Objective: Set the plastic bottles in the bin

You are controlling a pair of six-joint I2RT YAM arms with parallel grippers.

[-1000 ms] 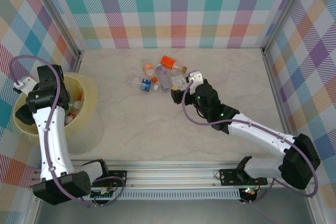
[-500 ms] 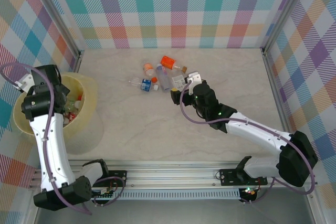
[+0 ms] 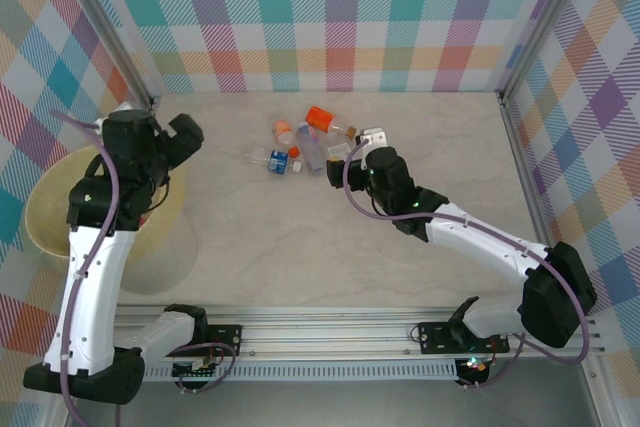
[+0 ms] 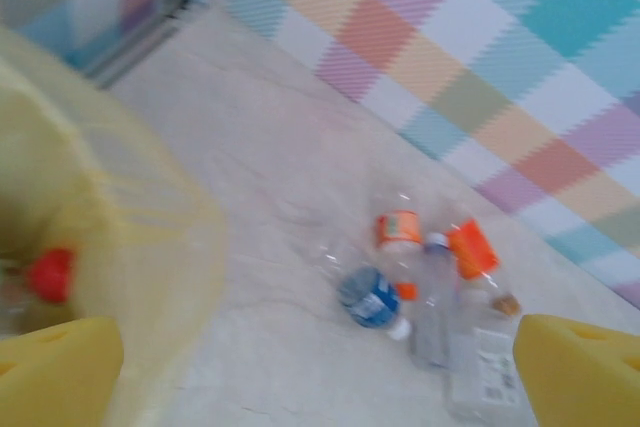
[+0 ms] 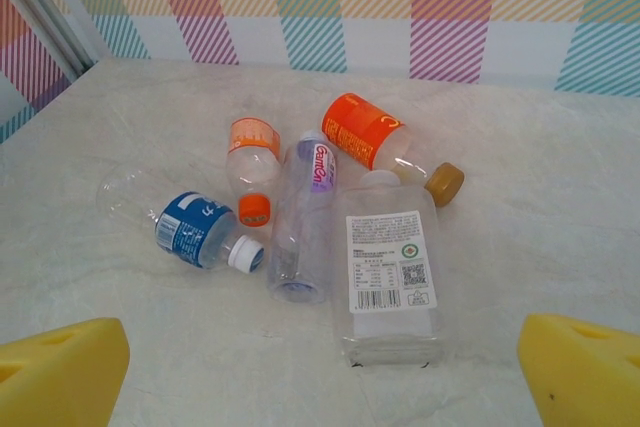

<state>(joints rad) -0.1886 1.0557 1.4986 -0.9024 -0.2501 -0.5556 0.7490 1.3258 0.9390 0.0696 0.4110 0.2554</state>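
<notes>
Several plastic bottles [image 3: 305, 142] lie in a cluster at the table's back middle. In the right wrist view these are a blue-labelled bottle [image 5: 195, 232], a small orange-capped one [image 5: 252, 157], a slim clear one [image 5: 305, 222], an orange-labelled one [image 5: 375, 137] and a flat white-labelled one [image 5: 388, 277]. My right gripper [image 5: 320, 387] is open just short of the flat bottle, holding nothing. My left gripper [image 3: 185, 135] hangs open and empty beside the pale yellow bin [image 3: 40, 217]. The blurred left wrist view catches the bin wall [image 4: 150, 237] and a red cap [image 4: 48, 275] inside.
Plaid walls close in the back and both sides, with metal posts at the corners [image 3: 150, 102]. The marble tabletop [image 3: 290, 247] lies bare between the bin and the bottle cluster. An aluminium rail [image 3: 330, 322] runs along the near edge.
My left arm has risen out of the bin and swung right, its gripper now past the bin's rim. My right gripper has crept slightly closer to the bottles.
</notes>
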